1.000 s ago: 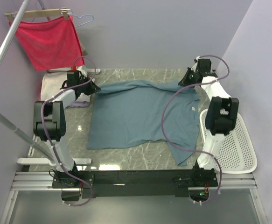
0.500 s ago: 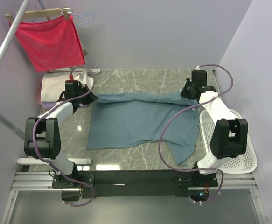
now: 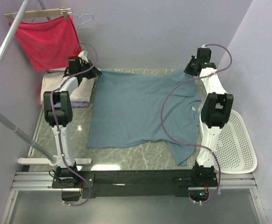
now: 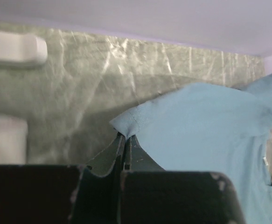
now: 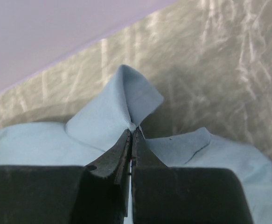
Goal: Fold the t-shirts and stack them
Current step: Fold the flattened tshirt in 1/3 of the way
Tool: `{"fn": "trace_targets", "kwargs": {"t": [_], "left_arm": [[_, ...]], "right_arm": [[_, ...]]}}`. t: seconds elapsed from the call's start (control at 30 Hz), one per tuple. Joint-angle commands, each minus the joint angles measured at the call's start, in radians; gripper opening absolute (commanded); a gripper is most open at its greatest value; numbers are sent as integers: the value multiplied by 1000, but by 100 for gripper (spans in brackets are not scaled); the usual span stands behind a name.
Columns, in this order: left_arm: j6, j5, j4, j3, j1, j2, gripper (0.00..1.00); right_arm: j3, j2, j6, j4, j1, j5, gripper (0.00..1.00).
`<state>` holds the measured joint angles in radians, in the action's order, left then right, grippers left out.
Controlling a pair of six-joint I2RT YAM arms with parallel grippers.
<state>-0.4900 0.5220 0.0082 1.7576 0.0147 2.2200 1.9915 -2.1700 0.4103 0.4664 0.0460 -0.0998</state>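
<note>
Spread step: left hand [image 4: 125, 137] and right hand [image 5: 132, 130] each pinched shut on a far corner of the teal t-shirt [image 3: 140, 107], which lies spread across the tabletop [image 3: 140, 157]; next likely needs both releasing together, then re-gripping for the fold.

Soft matt cotton-looking knit on the teal t-shirt [image 3: 136, 112], stitched hems, zero sheen. Glossy grey-green marble-look tabletop [image 3: 126, 156], properly reflective, glare streaks all over. Fuzzy towel-ish weave on the red cloth [image 3: 49, 44], pale bare wood for its hanger [image 3: 38, 12]. Smooth white perforated plastic on the basket [image 3: 238, 140], dull silvery metal on the slanted pole [image 3: 6, 43].
</note>
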Motion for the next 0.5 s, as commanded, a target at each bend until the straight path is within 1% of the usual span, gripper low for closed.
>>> {"fn": "trace_targets", "kwargs": {"t": [0.0,0.1,0.3,0.4,0.47], "left_arm": [[67,160,-42,158,24,131,1],[73,182,10,163,34,167,1],[97,193,7,195,42,202,1],[97,214,10,194,42,195,1],[85,222,42,143,42,156,1]], "right_arm": [[161,-115,-14,58,46,-80,0],[168,-140,-30,25,60,-106,0],[144,-134,-65,-17,66,-153,0],[101,-100,-71,-35,64,-204,0],[26,-41,-71,-44,66,-210,0]]}}
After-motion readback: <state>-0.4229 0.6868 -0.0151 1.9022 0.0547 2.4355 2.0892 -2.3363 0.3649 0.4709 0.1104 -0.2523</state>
